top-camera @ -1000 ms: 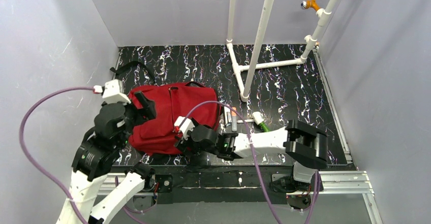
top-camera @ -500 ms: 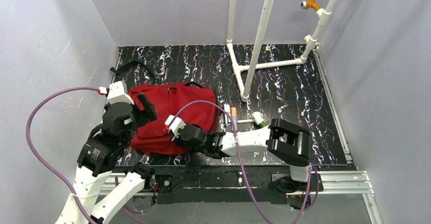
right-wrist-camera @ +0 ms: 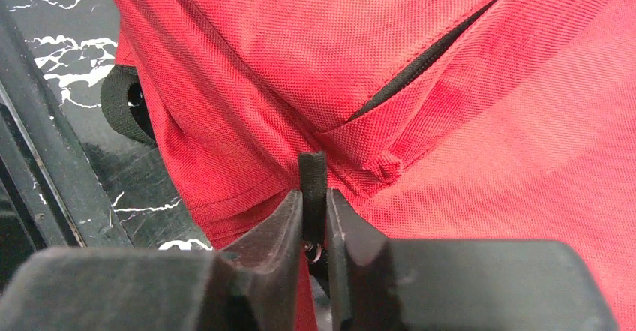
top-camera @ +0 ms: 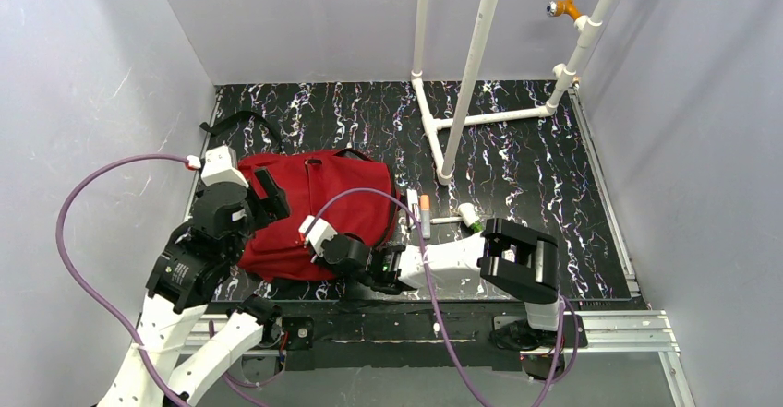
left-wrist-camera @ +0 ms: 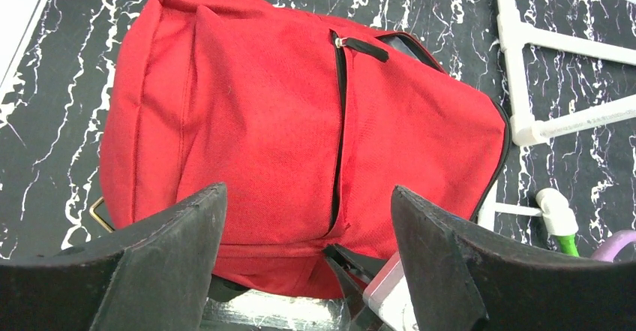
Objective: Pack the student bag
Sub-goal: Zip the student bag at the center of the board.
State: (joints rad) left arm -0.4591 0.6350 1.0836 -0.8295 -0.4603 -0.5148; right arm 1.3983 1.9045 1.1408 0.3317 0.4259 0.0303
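So the bag (top-camera: pixel 319 206) is lying flat on the table (top-camera: pixel 517 167), over on the left side, with its front zip facing up. The right gripper (right-wrist-camera: pixel 313 200) is pinching a black pull tab (right-wrist-camera: pixel 313 172) at the bag's near edge, jaws clamped right onto it. The left gripper (left-wrist-camera: pixel 307 192) is hanging over the bag with its fingers spread wide, not gripping anything. A few pens (top-camera: pixel 424 206) are sitting just right of the bag, near the white pipe frame (top-camera: pixel 480 116)
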